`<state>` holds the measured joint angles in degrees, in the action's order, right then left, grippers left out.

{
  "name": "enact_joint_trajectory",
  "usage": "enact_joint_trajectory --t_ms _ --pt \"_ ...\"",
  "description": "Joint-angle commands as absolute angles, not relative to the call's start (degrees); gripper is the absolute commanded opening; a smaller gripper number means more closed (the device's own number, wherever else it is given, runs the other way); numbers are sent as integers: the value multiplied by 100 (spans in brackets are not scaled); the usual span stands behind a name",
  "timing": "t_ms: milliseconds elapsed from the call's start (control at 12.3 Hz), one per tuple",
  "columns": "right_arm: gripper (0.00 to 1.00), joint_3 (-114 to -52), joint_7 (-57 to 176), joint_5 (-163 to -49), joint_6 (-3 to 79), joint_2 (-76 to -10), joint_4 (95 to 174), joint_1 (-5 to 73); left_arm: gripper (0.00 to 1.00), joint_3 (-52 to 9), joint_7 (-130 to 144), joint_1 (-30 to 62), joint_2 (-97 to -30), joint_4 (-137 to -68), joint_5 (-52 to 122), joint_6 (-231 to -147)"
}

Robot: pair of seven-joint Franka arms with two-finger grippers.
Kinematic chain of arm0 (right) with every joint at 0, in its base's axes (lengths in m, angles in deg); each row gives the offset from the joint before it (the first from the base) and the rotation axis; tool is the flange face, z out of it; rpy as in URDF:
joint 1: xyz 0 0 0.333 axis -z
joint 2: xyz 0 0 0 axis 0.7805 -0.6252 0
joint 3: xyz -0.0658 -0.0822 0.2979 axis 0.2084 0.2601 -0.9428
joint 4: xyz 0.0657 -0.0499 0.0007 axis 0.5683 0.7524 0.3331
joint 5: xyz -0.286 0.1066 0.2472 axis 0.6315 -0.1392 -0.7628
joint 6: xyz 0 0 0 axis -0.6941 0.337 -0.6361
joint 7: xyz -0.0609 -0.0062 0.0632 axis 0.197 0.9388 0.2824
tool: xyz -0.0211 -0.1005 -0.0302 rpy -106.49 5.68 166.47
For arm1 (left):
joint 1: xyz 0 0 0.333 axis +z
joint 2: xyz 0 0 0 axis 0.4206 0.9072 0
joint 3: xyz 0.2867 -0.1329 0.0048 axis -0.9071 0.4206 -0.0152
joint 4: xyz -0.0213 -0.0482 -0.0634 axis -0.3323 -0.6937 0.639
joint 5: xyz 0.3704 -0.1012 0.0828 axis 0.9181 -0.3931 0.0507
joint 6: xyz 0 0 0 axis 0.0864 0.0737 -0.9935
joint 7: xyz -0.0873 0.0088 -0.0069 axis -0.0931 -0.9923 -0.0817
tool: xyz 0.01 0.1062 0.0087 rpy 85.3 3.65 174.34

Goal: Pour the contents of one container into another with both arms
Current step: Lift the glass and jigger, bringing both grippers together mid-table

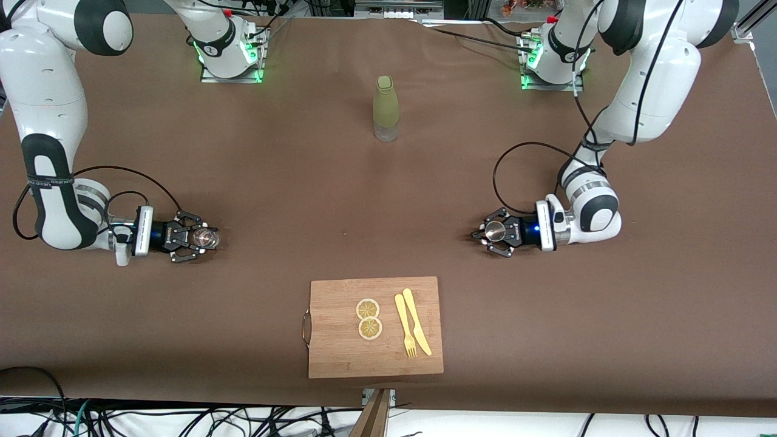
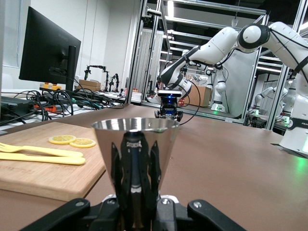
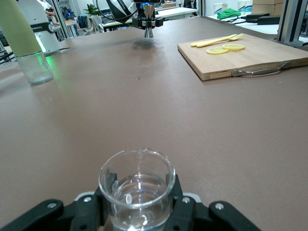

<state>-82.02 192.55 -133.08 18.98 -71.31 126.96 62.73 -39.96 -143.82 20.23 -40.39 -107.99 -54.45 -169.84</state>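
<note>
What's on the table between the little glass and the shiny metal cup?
Nothing: the front view shows only bare brown table between the glass in the right pincer and the jigger in the left pincer.

An olive-green bottle (image 1: 385,108) stands upright; two lemon slices (image 1: 368,318), fork (image 1: 405,326) and knife (image 1: 416,321) lie on the cutting board (image 1: 340,352).

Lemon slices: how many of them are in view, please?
2. Both lemon slices lie on the cutting board, touching each other, beside the yellow fork: one farther from the front camera, one nearer. None seems hidden.
</note>
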Motion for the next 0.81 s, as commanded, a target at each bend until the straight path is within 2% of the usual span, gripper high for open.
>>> enact_joint_trajectory --t_ms 0,730 --pt "38 -8204 19238 -13070 2080 -6835 12730 6203 0 -4087 -14361 1706 -4228 -10926 -5800 -17226" --pt "35 -8169 18141 -12735 2731 -5973 12783 5009 0 -4087 -14344 1143 -4228 -10970 -6486 -17367"
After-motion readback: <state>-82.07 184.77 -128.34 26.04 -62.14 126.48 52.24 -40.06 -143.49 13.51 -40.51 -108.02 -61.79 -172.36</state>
